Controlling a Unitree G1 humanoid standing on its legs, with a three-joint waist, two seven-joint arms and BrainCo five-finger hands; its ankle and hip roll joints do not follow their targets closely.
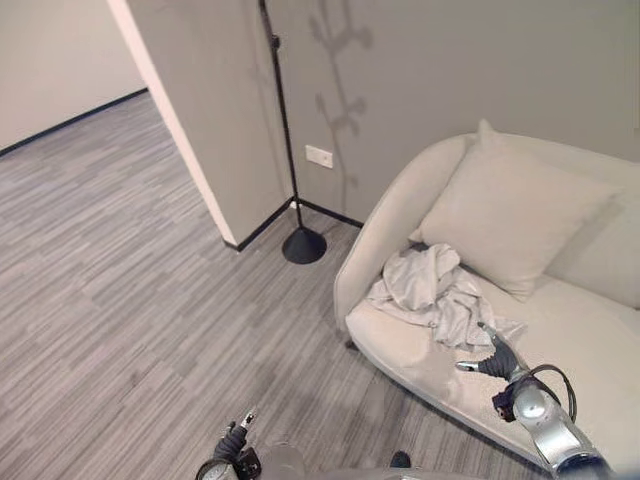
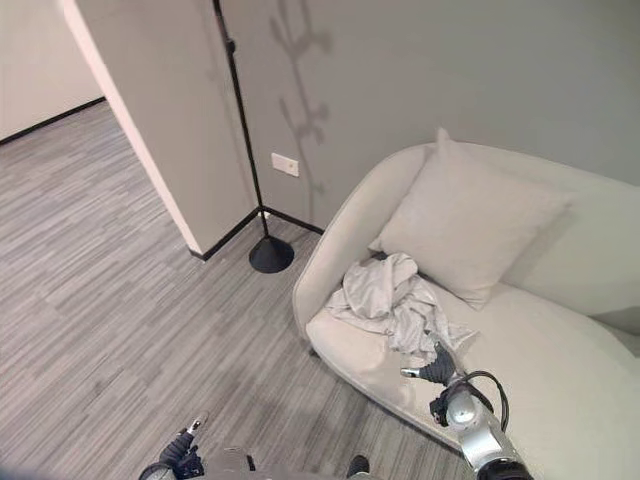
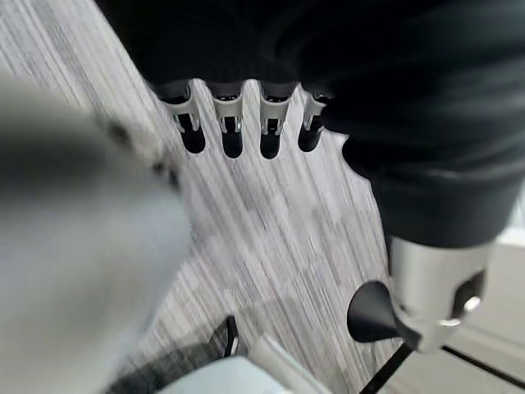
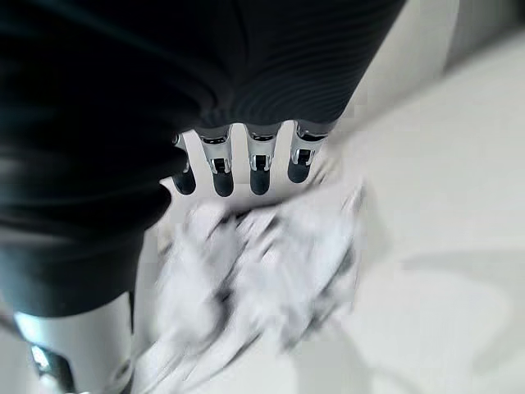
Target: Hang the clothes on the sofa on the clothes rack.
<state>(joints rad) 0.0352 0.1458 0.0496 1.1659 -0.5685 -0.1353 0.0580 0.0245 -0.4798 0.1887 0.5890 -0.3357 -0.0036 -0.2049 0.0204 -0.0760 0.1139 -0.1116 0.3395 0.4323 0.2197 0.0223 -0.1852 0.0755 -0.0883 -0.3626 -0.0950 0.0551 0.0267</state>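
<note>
Right hand [image 1: 492, 358] fingers loose, just beside crumpled clothes [image 1: 435, 290] near sofa [image 1: 420, 365] front edge; left hand [image 3: 246, 123] relaxed over floor [image 1: 130, 270]

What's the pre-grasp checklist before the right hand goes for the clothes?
1. Clothes within view: ok, a crumpled pale heap on the sofa seat, in front of the cushion.
2. Right hand free: ok, fingers straight, holding nothing.
3. Right hand position: ok, hovering by the near edge of the heap; contact cannot tell.
4. Left hand free: ok, low over the floor, fingers straight, holding nothing.
5. Clothes rack located: ok, black pole on a round base by the wall corner, beside the sofa's end.
6. Hooks on the rack: cannot tell, the top is cut off.
</note>
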